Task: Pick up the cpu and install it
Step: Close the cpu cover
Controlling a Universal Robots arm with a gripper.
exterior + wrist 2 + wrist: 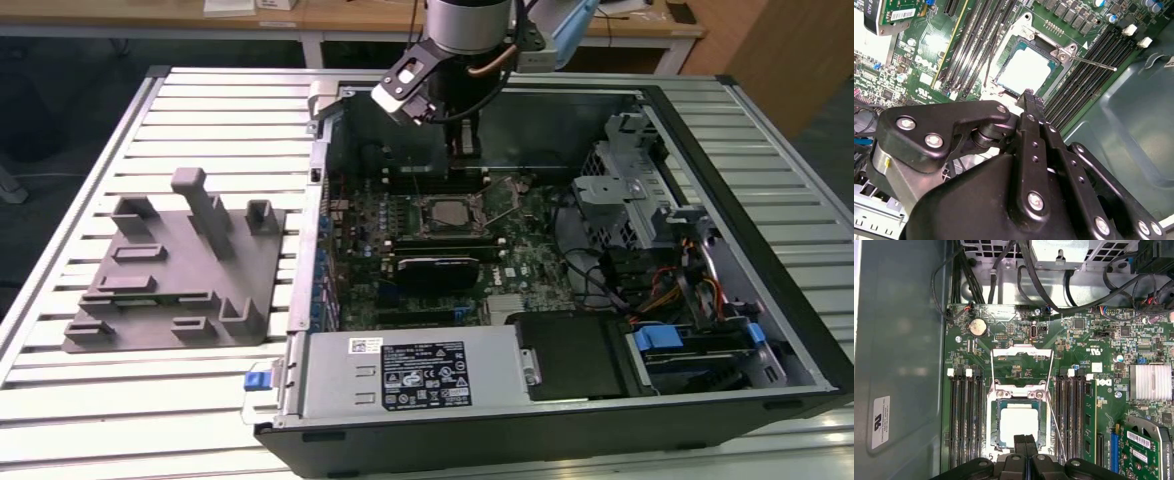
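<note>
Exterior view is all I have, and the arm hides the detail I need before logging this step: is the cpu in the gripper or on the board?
Observer: In both wrist views the cpu lies flat inside the socket, silver top up.
Operator: And the gripper?
Observer: The gripper is shut and empty, hanging over one edge of the cpu.
Operator: Socket latched?
Observer: No. In the first wrist view the load plate stands open and the lever is free.
</note>
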